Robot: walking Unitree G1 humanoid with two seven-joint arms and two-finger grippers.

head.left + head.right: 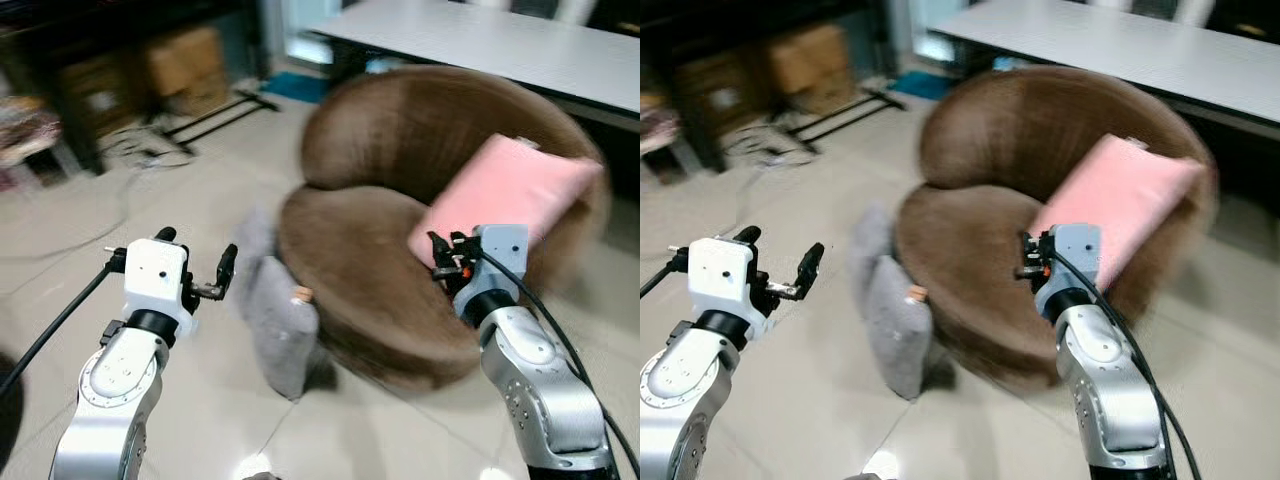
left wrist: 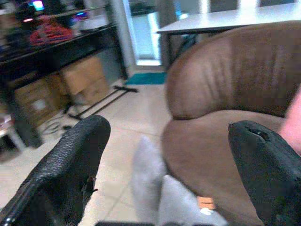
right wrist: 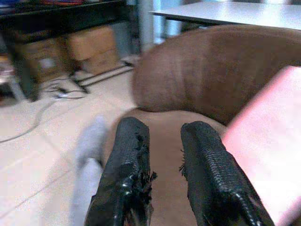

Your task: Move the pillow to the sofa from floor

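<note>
The left end effector [image 1: 195,268] is hovering open, nearest the grey pillow [image 1: 278,325] standing upright on the floor [image 1: 200,400] against the brown sofa's [image 1: 380,260] front edge, while the right end effector [image 1: 447,262] is nearly closed, holding nothing.

A plain grey pillow [image 1: 280,320] is showing beside a brown sofa [image 1: 390,200], where a pink cushion [image 1: 505,195] is glowing. The floor [image 1: 120,230] is looking pale beige, and the bench [image 1: 520,45] is showing white.

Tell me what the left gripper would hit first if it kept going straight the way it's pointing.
Probably the brown sofa; the open left gripper points over the grey pillow towards the sofa, though depth is unclear.
</note>
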